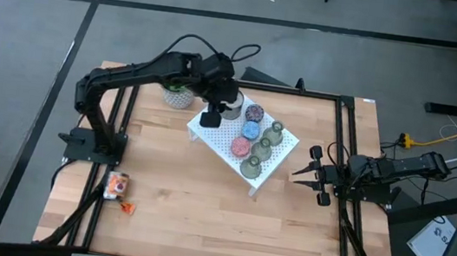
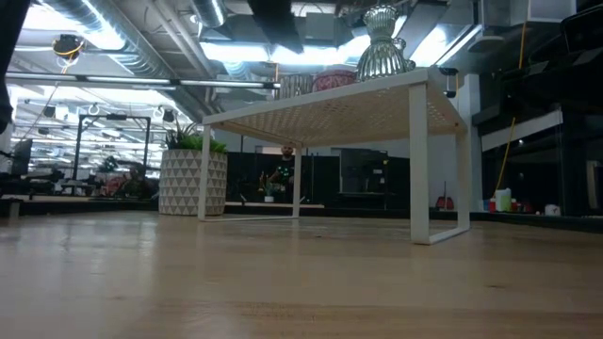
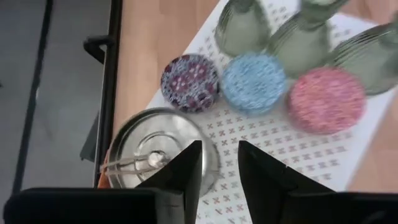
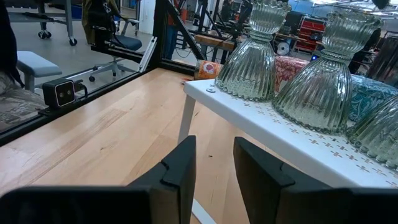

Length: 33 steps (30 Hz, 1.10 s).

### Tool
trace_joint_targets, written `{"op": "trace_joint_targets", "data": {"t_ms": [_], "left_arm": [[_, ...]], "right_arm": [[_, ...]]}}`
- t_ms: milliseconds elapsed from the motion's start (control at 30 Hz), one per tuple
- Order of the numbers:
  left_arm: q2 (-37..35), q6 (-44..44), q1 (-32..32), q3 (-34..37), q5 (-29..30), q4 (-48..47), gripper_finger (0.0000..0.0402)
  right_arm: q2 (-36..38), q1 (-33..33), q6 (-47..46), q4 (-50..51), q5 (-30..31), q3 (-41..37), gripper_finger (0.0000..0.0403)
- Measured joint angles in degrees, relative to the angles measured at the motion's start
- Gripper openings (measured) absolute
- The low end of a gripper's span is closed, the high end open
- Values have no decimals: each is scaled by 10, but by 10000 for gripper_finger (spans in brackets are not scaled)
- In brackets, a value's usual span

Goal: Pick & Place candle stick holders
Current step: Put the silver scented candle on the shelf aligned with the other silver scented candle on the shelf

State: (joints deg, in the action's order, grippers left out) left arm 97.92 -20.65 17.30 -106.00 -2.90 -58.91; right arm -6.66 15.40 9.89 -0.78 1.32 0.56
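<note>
Candle stick holders stand grouped on the white perforated stand (image 1: 210, 132), which sits on the wooden table (image 1: 202, 203) toward its far edge and right of centre, set at an angle to the table's sides. A shiny silver holder (image 3: 158, 146) occupies the stand's far corner, nearest the potted plant (image 1: 177, 95) that stands on the table just beside the stand. Next to the silver one, along the stand, come the purple holder (image 3: 190, 81), the blue holder (image 3: 254, 82) and the pink holder (image 3: 326, 99), close together in a row. Olive-green bell-shaped holders (image 1: 272, 136) line the stand's right-hand short edge beside that row; three can be made out. The left gripper (image 1: 211, 117) hangs directly over the silver holder at the stand's far corner, its fingers (image 3: 186, 171) a narrow gap apart with nothing clamped between them. The right gripper (image 1: 314, 178) waits low near the table's right edge, just off the stand's right end, its fingers likewise slightly apart and holding nothing. A small orange packet (image 1: 116, 186) lies near the table's left edge.
</note>
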Motion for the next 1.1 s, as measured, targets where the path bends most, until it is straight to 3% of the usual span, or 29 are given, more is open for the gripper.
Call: {"op": "trace_joint_targets", "data": {"t_ms": [267,533,833,1100], "left_arm": [[-60,97,-44,-1,16,-111,97],[-79,309,-101,-1,14,-267,98],[-79,490,-248,20,19,-310,115],[-79,660,-411,122,16,-311,158]], "right_arm": [[0,0,0,0,0,0,112],[0,0,0,0,0,0,112],[0,0,0,0,0,0,112],[0,0,0,0,0,0,112]]}}
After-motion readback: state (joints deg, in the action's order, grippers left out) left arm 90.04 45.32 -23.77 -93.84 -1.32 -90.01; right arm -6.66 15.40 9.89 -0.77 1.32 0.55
